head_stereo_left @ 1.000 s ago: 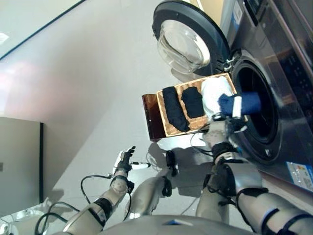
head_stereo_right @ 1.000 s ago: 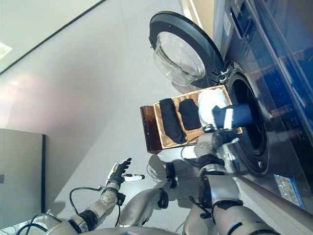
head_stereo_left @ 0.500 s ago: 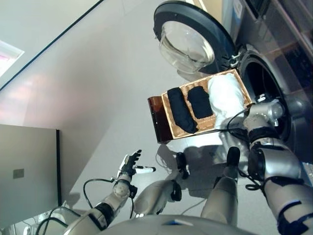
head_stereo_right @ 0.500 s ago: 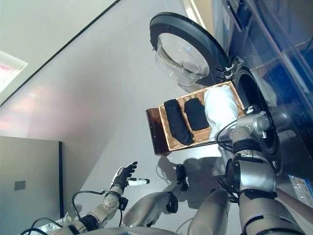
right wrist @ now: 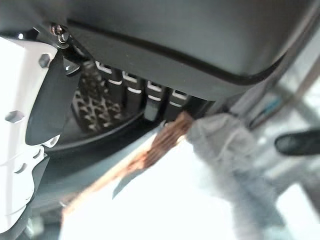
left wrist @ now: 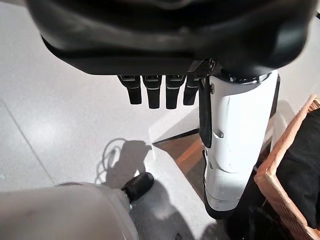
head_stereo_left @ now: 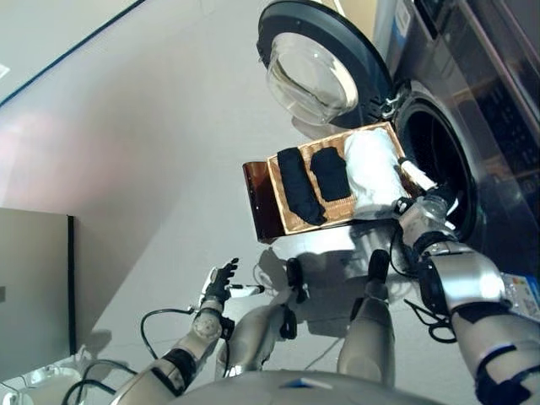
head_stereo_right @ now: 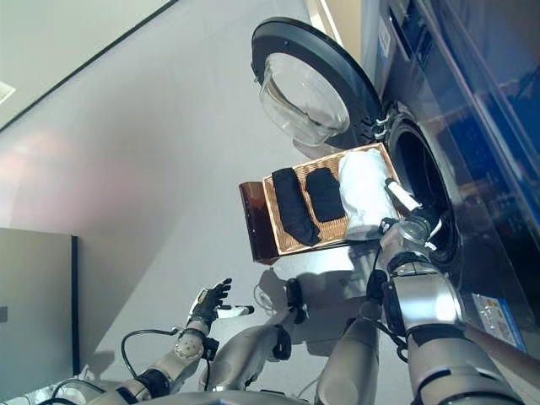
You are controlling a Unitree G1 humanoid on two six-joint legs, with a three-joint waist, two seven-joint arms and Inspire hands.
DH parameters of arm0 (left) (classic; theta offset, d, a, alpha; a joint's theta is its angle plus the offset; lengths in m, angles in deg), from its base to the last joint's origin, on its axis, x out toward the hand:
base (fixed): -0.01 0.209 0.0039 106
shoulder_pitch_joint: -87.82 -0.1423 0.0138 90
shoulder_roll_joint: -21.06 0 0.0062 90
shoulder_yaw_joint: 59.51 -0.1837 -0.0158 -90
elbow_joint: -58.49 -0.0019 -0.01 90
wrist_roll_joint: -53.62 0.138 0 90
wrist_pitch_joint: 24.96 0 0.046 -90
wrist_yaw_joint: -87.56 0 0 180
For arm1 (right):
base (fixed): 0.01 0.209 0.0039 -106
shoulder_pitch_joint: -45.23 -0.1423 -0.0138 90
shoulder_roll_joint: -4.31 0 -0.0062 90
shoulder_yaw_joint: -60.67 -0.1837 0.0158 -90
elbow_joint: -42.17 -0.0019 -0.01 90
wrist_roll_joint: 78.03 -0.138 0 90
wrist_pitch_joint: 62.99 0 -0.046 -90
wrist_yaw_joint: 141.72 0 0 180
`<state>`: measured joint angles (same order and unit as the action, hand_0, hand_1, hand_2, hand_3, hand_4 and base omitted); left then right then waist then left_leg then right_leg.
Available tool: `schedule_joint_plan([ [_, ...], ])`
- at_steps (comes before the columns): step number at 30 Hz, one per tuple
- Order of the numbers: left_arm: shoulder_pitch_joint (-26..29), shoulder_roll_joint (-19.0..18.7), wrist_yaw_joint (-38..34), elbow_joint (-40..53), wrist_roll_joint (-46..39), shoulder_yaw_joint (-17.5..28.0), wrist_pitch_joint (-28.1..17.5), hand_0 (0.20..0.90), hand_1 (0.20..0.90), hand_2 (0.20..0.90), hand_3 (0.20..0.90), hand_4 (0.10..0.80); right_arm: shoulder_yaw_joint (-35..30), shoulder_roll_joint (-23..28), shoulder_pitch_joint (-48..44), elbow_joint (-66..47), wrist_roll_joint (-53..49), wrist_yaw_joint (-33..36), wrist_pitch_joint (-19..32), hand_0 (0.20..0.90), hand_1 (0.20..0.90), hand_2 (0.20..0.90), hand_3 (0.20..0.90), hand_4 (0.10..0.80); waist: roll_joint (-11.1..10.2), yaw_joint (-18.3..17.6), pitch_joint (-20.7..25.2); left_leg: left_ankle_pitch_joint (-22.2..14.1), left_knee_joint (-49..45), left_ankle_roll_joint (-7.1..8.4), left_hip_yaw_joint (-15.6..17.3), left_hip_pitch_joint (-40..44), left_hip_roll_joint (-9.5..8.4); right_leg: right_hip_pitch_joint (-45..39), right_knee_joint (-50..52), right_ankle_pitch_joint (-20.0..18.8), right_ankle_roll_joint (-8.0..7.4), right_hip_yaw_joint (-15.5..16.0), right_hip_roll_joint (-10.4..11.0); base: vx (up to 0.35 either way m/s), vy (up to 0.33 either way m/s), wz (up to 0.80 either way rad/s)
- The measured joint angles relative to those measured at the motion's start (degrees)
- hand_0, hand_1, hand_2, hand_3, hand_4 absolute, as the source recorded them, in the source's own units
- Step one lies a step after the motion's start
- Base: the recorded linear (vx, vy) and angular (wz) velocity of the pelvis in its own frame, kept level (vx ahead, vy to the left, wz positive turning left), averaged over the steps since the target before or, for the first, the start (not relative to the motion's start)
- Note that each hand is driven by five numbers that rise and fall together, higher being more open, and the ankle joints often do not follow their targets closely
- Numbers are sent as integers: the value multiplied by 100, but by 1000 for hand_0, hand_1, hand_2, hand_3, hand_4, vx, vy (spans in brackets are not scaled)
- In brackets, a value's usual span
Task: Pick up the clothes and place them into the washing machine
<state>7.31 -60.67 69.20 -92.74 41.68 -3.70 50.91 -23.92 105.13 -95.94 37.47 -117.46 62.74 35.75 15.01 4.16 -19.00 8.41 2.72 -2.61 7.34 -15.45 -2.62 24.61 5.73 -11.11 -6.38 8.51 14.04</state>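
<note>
The dark grey front-loading washing machine (head_stereo_left: 472,110) has a black drum opening and a round door (head_stereo_left: 316,63) with a dark rim around clear glass. Just beside the opening, the tan woven wicker basket (head_stereo_left: 291,221) with a dark brown end panel holds two black folded garments (head_stereo_left: 299,184) and a white bundled cloth (head_stereo_left: 371,173). The floor (head_stereo_left: 135,160) is pale glossy grey.
</note>
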Motion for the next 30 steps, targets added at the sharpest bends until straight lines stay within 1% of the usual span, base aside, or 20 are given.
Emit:
schedule_joint_plan([
  [3, 3, -5, 1, 10, 38, 9, 3, 900, 900, 900, 900, 800, 211, 1, -87, 156, 415, -80, -120, 900, 900, 900, 900, 800, -178, 22, -33, -7, -59, -2, -32, -22, 4, 8, 65, 32, 19, 4, 12, -16, -13, 4],
  [5, 3, -6, 0, 30, 47, 29, 3, 900, 900, 900, 900, 800, 273, 2, -98, 168, 630, -81, -135, 900, 900, 900, 900, 800, -256, 50, -18, -6, -77, -2, -48, -86, -3, 88, 117, 44, 21, 3, 26, -2, -7, 2],
  [10, 20, -15, 0, 151, 53, 44, 0, 900, 900, 900, 900, 800, 398, 84, -123, 317, 811, -92, -237, 900, 900, 900, 900, 800, -284, 160, -35, -2, -205, 1, -136, -278, 4, 203, 190, 57, 40, 16, 17, -8, -6, 9],
  [14, 96, -114, -30, 156, 53, 52, 1, 900, 900, 900, 900, 800, 416, 61, -183, 338, 872, -112, -266, 900, 900, 900, 900, 800, -338, 181, -69, -5, -272, 0, -154, -367, 12, 256, 220, 61, 48, 22, 17, -5, -4, 3],
  [17, 135, -238, -48, 291, 104, 176, 2, 900, 900, 900, 900, 800, 414, 23, -296, 380, 867, -94, -266, 900, 900, 900, 900, 800, -427, 205, -109, -4, -375, 1, -164, -551, 21, 417, 289, 60, 51, 26, 17, -23, -22, 5],
  [20, 210, -363, -66, 532, 95, 224, 0, 900, 900, 900, 900, 800, 432, 24, -336, 385, 864, -75, -264, 900, 900, 900, 900, 800, -514, 284, -165, -36, -558, 13, -217, -755, 38, 566, 419, 102, 105, 58, 18, 28, -42, 11],
  [22, 313, -473, -121, 736, 92, 273, -11, 900, 900, 900, 900, 800, 550, -28, -412, 415, 863, -76, -263, 900, 900, 900, 900, 800, -611, 328, -230, -153, -884, 58, -286, -1003, 80, 736, 679, 236, 135, 80, 21, 18, -25, 18],
  [23, 350, -505, -143, 785, 82, 306, -12, 900, 900, 900, 900, 800, 584, -64, -468, 422, 861, -78, -265, 900, 900, 900, 900, 800, -658, 333, -261, -219, -1067, 72, -312, -1114, 85, 834, 865, 327, 160, 36, 28, -20, -10, 19],
  [25, 397, -540, -174, 851, 75, 325, -13, 900, 900, 900, 900, 800, 606, -93, -588, 423, 861, -78, -263, 900, 900, 900, 900, 800, -728, 347, -305, -321, -1341, 68, -323, -1284, 94, 997, 1139, 443, 182, 11, 56, -9, -5, 10],
  [28, 458, -571, -194, 991, -7, 428, -16, 900, 900, 900, 900, 800, 639, -104, -814, 428, 861, -72, -259, 900, 900, 900, 900, 800, -812, 368, -361, -710, -2223, 88, -394, -1821, 123, 1412, 1770, 745, 223, -27, 118, 9, 9, 10],
  [30, 503, -570, -199, 1037, -8, 426, -12, 900, 900, 900, 900, 800, 638, -93, -865, 427, 861, -66, -258, 900, 900, 900, 900, 800, -830, 450, -377, -835, -2533, 85, -415, -2032, 183, 1530, 1896, 773, 240, -21, 99, 0, 0, 0],
])
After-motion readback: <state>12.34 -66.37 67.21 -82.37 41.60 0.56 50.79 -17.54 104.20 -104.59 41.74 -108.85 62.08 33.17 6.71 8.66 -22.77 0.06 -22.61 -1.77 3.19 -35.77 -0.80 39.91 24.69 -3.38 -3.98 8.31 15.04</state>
